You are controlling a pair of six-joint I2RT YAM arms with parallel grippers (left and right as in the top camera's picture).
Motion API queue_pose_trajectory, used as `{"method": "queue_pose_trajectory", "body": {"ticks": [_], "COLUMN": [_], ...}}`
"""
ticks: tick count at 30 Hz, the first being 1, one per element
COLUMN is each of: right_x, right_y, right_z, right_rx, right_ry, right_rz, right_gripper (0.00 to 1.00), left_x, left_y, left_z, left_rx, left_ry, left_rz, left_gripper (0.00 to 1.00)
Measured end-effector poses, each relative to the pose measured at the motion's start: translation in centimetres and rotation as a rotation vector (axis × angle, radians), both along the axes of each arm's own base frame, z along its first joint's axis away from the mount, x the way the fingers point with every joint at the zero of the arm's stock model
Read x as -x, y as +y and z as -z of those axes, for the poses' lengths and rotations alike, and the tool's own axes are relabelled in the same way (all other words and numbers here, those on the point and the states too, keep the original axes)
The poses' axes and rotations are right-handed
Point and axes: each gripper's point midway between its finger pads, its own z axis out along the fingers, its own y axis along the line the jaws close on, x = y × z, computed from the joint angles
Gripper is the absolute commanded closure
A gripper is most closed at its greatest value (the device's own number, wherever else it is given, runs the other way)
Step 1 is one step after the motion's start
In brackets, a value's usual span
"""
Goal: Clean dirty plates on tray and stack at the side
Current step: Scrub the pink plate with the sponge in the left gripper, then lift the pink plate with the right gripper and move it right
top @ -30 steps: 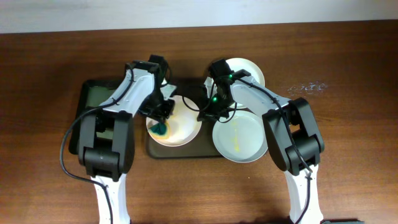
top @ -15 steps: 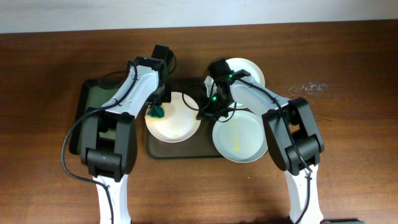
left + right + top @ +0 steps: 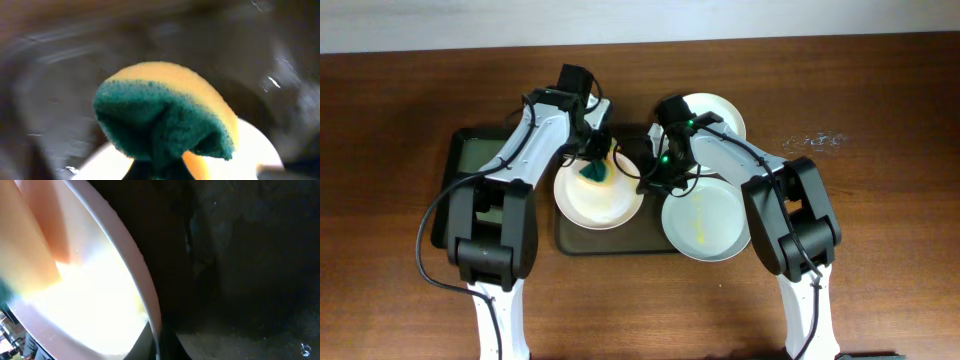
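— Fingers of your left gripper are clamped on the folded sponge, over the far edge of the white plate on the tray.

— And the right gripper?

— It's at that plate's right rim; I cannot tell whether it grips. Press the sponge flat and sweep in slow, overlapping circles. The smeared plate sits at the tray's right end.

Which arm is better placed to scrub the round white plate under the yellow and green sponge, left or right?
Left. The left gripper holds the yellow and green sponge right over the round white plate; the right gripper sits at that plate's rim with no sponge.
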Motion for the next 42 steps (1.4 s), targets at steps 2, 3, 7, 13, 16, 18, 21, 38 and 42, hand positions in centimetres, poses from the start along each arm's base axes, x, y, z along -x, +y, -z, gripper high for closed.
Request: {"method": "queue_pose_trajectory", "body": {"ticks": [2,3,7,13,16,18,21,38,42], "right_x": [0.0,-0.1,-0.1,0.6,-0.1,-1.1,-1.9,-1.5,0.0], "right_y": [0.0,0.0,0.1,-1.6,-2.2,-2.3,-2.8,-1.4,-0.5], "right_z": [0.0,0.0,0.0,-0.6,-4.0,-7.4,-10.7,-23.5,-27.9], "right_rx": [-0.001,-0.002,-0.003,0.242,0.414,0.501,0.637,1.258,1.395], "right_ry": [-0.001,-0.004,-0.006,-0.036,-0.166,-0.287,-0.418,-1.071,-1.259], "right_rz": [0.001,0.000,0.000,-0.024,-0.050,-0.053,-0.053,-0.049,0.002], "right_gripper": [0.96,0.96,0.96,0.96,0.96,0.96,0.96,0.96,0.96], "left_x": [-1.4,-2.1,-4.7,-3.0,-3.0,-3.0,-3.0,-3.0,-2.8], "left_y": [1.8,2.7,6.9,12.9,13.5,13.5,13.4,13.4,13.5], "left_z": [-0.8,-1.8,-7.8,-9.5,-9.5,-9.5,-9.4,-9.4,-9.4], "left_rx": [-0.083,-0.118,-0.171,-0.176,-0.171,-0.170,-0.167,-0.167,-0.168], "left_ry": [-0.047,-0.062,-0.132,-0.035,-0.032,-0.031,-0.030,-0.030,-0.025], "left_rz": [-0.089,-0.122,-0.238,-0.358,-0.371,-0.371,-0.370,-0.370,-0.369], "left_gripper": [1.00,1.00,1.00,1.00,1.00,1.00,1.00,1.00,1.00]}}
